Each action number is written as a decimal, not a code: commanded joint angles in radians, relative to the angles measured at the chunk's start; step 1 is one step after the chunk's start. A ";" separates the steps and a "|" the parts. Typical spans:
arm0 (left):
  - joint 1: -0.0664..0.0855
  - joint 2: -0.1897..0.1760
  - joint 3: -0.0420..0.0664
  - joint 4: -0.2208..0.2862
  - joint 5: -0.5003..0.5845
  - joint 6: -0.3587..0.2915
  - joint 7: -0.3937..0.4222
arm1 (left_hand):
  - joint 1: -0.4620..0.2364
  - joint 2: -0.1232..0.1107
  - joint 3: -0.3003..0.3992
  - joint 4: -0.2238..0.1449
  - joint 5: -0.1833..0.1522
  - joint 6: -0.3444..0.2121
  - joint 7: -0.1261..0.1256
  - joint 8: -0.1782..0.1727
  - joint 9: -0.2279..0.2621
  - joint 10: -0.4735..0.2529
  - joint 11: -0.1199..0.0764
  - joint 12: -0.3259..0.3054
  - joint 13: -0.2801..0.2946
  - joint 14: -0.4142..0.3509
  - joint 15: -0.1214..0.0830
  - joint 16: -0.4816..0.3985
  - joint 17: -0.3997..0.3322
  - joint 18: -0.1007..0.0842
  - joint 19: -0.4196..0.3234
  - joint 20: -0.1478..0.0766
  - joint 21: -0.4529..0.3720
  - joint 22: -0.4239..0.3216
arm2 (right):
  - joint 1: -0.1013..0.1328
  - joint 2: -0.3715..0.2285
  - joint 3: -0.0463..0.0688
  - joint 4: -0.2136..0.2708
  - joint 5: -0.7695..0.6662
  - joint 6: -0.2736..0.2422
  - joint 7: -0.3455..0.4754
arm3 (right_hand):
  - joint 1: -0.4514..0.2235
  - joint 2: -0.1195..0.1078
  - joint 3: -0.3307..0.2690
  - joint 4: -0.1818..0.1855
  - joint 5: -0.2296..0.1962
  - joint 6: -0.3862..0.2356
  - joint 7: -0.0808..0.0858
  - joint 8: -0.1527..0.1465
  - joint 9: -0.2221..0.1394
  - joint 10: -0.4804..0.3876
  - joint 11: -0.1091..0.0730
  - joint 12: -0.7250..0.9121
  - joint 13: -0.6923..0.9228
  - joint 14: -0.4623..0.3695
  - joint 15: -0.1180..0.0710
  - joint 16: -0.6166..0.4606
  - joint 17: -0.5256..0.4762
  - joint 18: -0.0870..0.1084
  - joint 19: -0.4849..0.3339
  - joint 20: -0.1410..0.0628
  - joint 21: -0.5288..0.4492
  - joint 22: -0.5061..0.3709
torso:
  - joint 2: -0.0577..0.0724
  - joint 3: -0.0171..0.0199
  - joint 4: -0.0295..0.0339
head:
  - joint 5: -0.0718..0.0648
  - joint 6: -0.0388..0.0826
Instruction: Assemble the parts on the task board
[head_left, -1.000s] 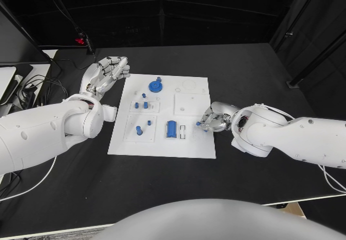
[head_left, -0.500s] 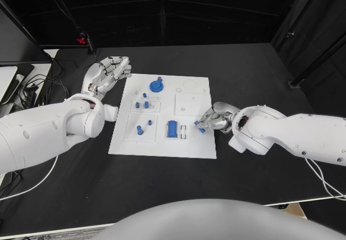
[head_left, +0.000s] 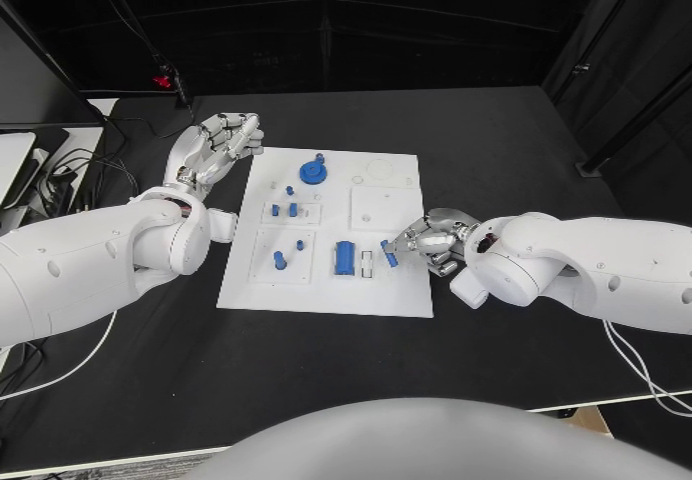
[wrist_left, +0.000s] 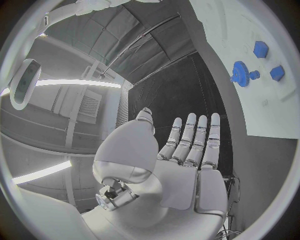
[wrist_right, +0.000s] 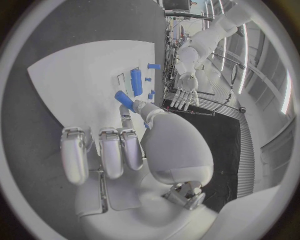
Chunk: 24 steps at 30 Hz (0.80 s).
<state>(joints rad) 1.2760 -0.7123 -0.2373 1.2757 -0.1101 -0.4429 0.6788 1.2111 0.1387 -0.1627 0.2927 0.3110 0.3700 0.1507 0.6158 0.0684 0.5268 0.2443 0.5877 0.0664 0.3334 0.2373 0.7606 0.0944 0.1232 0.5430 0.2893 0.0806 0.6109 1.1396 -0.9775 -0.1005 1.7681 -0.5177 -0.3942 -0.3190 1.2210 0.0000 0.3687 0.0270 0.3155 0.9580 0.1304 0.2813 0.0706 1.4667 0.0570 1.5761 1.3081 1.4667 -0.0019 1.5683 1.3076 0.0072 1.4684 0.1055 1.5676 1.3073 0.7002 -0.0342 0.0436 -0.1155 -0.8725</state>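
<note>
Head view: a black bench (head_left: 476, 130) carries the white task board (head_left: 325, 290), blue parts (head_left: 343, 258) lying on it. The right robot hand (head_left: 428, 243) pinches a small blue piece (head_left: 389, 253) over the board's right side. The left robot hand (head_left: 219, 142) hovers beside the board, fingers together and partly curled, holding nothing.

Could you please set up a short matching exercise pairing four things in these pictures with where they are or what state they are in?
Things:
1. left hand
2. right hand
3. blue gear
4. task board

States or places:
A. white plate in the middle of the black table
B. pinching a small blue part over the board
C. sitting near the board's far edge
D. fingers together and partly curled, holding nothing, beside the board's far left corner

Pairs: 1-D, 2-B, 3-C, 4-A
</note>
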 joint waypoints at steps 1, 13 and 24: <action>0.001 0.002 0.001 0.000 0.001 0.009 0.007 | 0.007 0.001 -0.007 -0.001 0.004 -0.005 0.136 0.005 -0.002 -0.001 -0.001 0.004 -0.001 -0.008 -0.002 0.006 -0.001 -0.008 -0.006 0.000 0.007 -0.001 | 0.002 0.004 0.001 -0.006 0.173 0.025 0.057 | -0.002 -0.003 -0.007 0.001 -0.004 0.013 -0.002 -0.006 0.001 0.104 0.001 -0.005 0.263 0.104 -0.002 0.002 0.263 -0.007 0.102 -0.001 0.003 0.263 | 0.001 -0.0007 0.0005 | 0.001 0.000; 0.001 0.002 0.001 0.002 0.001 0.009 0.005 | 0.007 0.002 -0.008 -0.001 0.005 -0.005 0.136 0.005 -0.002 -0.001 -0.001 0.004 -0.001 -0.008 -0.002 0.006 -0.002 -0.008 -0.006 0.000 0.007 -0.002 | 0.002 0.033 0.000 -0.040 0.280 0.041 -0.010 | 0.000 -0.003 -0.014 -0.001 -0.001 0.019 -0.006 -0.014 0.001 0.104 -0.003 -0.005 0.263 0.104 -0.004 0.002 0.263 -0.007 0.102 -0.002 0.003 0.263 | 0.000 0.0003 0.0014 | 0.005 0.000; 0.001 0.002 0.001 0.003 0.001 0.009 0.005 | 0.007 0.002 -0.008 -0.001 0.005 -0.005 0.136 0.005 -0.002 -0.001 -0.001 0.004 -0.001 -0.008 -0.002 0.006 -0.002 -0.008 -0.006 0.000 0.007 -0.002 | 0.002 0.058 0.000 -0.054 0.284 0.043 -0.045 | 0.002 -0.002 -0.017 -0.002 0.004 0.020 -0.007 -0.019 0.000 0.104 -0.004 -0.005 0.263 0.104 -0.005 0.002 0.263 -0.007 0.102 -0.003 0.003 0.263 | 0.000 -0.0007 0.0007 | 0.002 0.000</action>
<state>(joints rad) 1.2757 -0.7116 -0.2373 1.2773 -0.1101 -0.4422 0.6769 1.2111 0.1387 -0.1655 0.2899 0.3110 0.3700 0.1507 0.6157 0.0684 0.5268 0.2443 0.5877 0.0664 0.3334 0.2372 0.7606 0.0935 0.1232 0.5430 0.2893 0.0806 0.6109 1.1402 -0.9206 -0.1012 1.7137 -0.2530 -0.3629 -0.3462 1.2210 0.0000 0.3561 0.0233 0.3145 0.9721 0.1228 0.2688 0.0703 1.4667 0.0570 1.5761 1.3081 1.4667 -0.0019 1.5683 1.3074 0.0072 1.4684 0.1055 1.5676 1.3073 0.7005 -0.0346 0.0439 -0.1120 -0.8725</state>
